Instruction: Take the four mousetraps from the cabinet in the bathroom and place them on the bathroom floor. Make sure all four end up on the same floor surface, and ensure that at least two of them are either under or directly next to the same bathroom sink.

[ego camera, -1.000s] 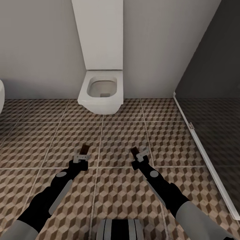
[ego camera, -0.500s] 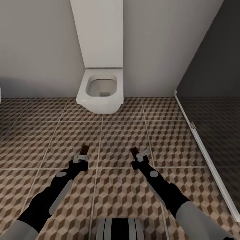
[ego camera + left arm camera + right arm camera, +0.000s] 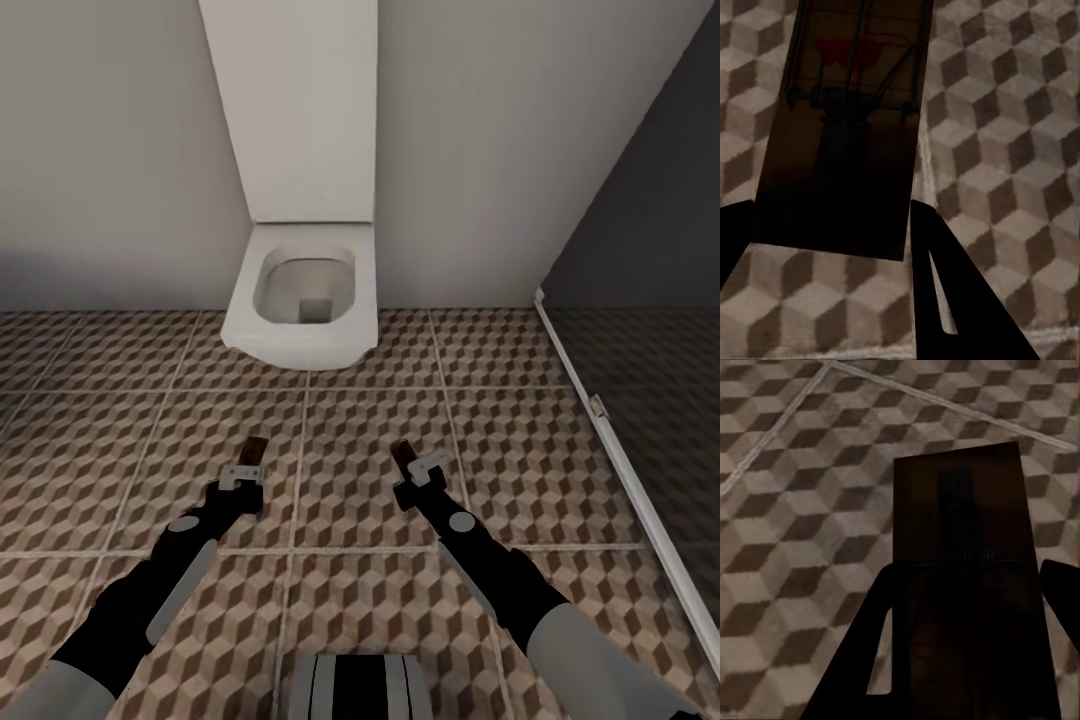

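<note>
Left end effector (image 3: 252,468) closed on a mousetrap (image 3: 254,449), board sticking forward past the fingertips; in the left wrist view the left-hand trap (image 3: 847,127) sits clamped between the dark fingers (image 3: 960,300), spring and wire visible, red patch near its far end. Right end effector (image 3: 413,465) likewise clamped on a second mousetrap (image 3: 403,455); right wrist view has that second board (image 3: 960,577) between the fingers (image 3: 855,660). Both held above the bathroom floor (image 3: 360,440), cube-pattern tiles. White toilet (image 3: 303,300) straight ahead against the grey wall (image 3: 110,150). Dark glass panel (image 3: 650,300) on the right.
</note>
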Controlling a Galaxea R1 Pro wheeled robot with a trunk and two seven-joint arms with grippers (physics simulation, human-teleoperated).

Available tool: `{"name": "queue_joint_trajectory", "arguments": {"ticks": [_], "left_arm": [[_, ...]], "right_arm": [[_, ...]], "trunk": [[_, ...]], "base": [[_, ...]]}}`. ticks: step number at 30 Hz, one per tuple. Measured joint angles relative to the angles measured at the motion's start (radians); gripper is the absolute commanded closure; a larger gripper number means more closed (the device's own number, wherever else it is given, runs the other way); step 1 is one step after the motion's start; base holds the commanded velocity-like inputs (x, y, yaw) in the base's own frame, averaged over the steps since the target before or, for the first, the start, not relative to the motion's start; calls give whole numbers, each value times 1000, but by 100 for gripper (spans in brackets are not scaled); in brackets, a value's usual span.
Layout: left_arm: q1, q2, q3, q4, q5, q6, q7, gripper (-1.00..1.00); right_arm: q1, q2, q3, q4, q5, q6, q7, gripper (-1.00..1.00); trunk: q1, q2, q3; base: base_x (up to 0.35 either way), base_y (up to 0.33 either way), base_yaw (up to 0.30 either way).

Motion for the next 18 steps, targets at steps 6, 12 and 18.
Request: {"name": "queue_joint_trajectory", "arguments": {"ticks": [6,12,18], "left_arm": [[0,0,0,14,0,0,0,100],[0,0,-2,21,0,0,0,100],[0,-1,-3,36,0,0,0,100]], "right_arm": [[0,0,0,0,0,0,0,100],[0,0,0,0,0,0,0,100],[0,-1,0,0,0,0,0,100]], "trunk": [[0,0,0],[0,0,0],[0,0,0]], "base": [[216,192,0],[204,199,0],[164,123,0]]}}
